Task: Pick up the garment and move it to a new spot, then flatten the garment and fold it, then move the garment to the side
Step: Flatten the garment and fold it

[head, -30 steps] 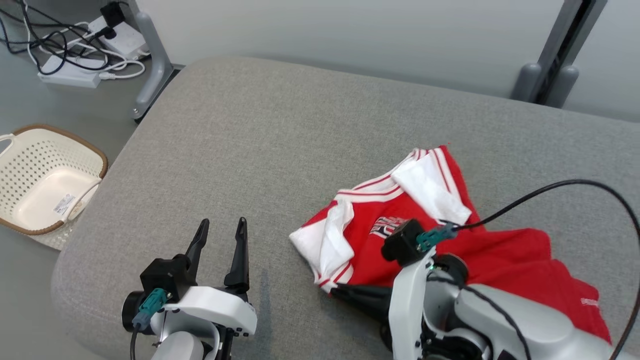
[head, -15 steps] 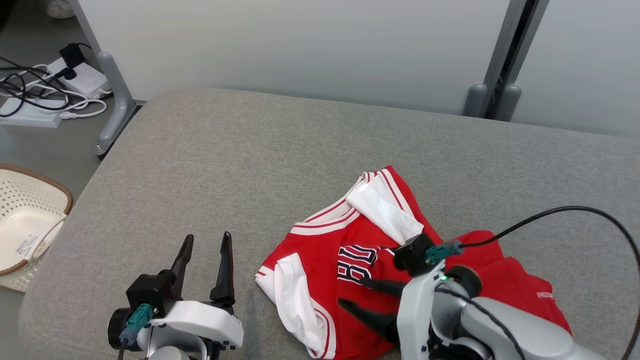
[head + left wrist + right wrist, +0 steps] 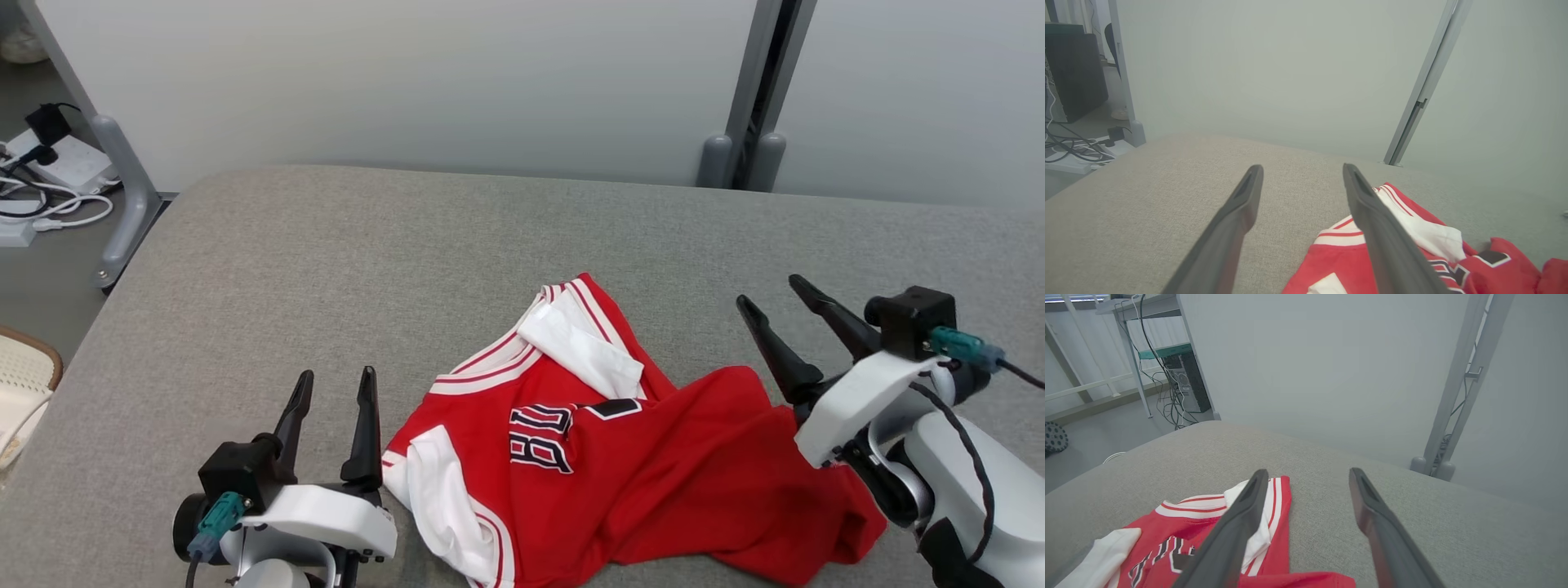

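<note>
A red jersey (image 3: 653, 482) with white trim and dark lettering lies crumpled on the grey cushioned surface (image 3: 392, 253), near its front middle. My left gripper (image 3: 335, 385) stands open just left of the jersey's white sleeve, nothing between its fingers. To the right of the jersey my right gripper (image 3: 771, 292) is open and lifted clear of the cloth. The left wrist view shows the jersey (image 3: 1412, 245) low on the right, past my open left gripper (image 3: 1302, 170). In the right wrist view the jersey (image 3: 1180, 535) lies at the lower left, under my open right gripper (image 3: 1308, 475).
A pale partition wall (image 3: 408, 73) with grey metal posts (image 3: 739, 90) runs behind the surface. On the floor at left are a power strip with cables (image 3: 41, 175), a frame leg (image 3: 122, 204) and the edge of a white basket (image 3: 20, 392).
My right gripper has let go of the jersey and swung out to its right side. The jersey now lies more spread out. The head camera has also shifted, sliding the scene leftward.
</note>
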Controlling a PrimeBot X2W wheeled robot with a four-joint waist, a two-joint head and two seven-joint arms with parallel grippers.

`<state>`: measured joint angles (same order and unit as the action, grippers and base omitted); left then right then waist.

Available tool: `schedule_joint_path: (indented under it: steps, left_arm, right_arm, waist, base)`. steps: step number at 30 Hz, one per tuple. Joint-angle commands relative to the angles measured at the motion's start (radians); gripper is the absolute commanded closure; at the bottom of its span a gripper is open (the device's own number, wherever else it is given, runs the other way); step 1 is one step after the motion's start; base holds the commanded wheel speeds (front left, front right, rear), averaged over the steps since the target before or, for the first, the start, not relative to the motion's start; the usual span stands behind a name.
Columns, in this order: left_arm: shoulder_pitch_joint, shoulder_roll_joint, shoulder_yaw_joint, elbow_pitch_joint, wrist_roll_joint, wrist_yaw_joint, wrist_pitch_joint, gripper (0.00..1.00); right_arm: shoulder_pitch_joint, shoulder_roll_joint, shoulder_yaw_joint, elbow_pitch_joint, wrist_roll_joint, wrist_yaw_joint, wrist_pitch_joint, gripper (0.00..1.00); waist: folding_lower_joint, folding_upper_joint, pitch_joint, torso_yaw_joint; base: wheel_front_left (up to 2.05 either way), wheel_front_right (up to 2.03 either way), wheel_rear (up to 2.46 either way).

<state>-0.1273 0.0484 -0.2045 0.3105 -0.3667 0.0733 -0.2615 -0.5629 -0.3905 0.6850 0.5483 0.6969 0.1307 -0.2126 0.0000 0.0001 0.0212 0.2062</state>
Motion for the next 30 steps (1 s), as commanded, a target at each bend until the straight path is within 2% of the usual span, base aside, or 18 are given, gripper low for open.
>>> schedule_joint_path:
  steps: [1, 8, 16, 22, 30]
  left_arm:
    - [0.009, 0.005, 0.005, -0.005, 0.0, 0.007, -0.004, 0.0]
    - [0.02, 0.004, 0.021, -0.032, 0.004, 0.007, -0.004, 0.0]
    - [0.019, 0.005, 0.016, -0.041, 0.013, -0.005, -0.004, 0.0]
    - [-0.013, 0.005, -0.015, -0.041, 0.002, -0.006, -0.004, 0.0]
    - [-0.048, 0.005, -0.057, -0.029, -0.019, -0.002, -0.004, 0.0]
  right_arm:
    - [0.017, 0.003, -0.015, 0.002, -0.021, 0.0, -0.011, 0.0]
    - [0.157, 0.085, -0.268, -0.044, -0.218, 0.0, -0.046, 0.0]
    - [0.242, 0.163, -0.389, -0.144, -0.351, 0.0, 0.0, 0.0]
    - [0.211, 0.185, -0.346, -0.198, -0.325, 0.0, 0.109, 0.0]
    - [0.072, 0.128, -0.165, -0.148, -0.18, 0.0, 0.318, 0.0]
  waist:
    - [0.0, -0.0001, 0.001, -0.007]
    - [0.0, -0.0001, 0.006, -0.042]
    - [0.0, -0.0001, 0.023, -0.051]
    - [0.0, -0.0001, 0.059, -0.027]
    - [0.0, -0.0001, 0.128, 0.036]
  base:
    - [0.0, 0.0, 0.0]
    - [0.0, 0.0, 0.0]
    - [0.0, 0.0, 0.0]
    - [0.0, 0.0, 0.0]
    - [0.0, 0.0, 0.0]
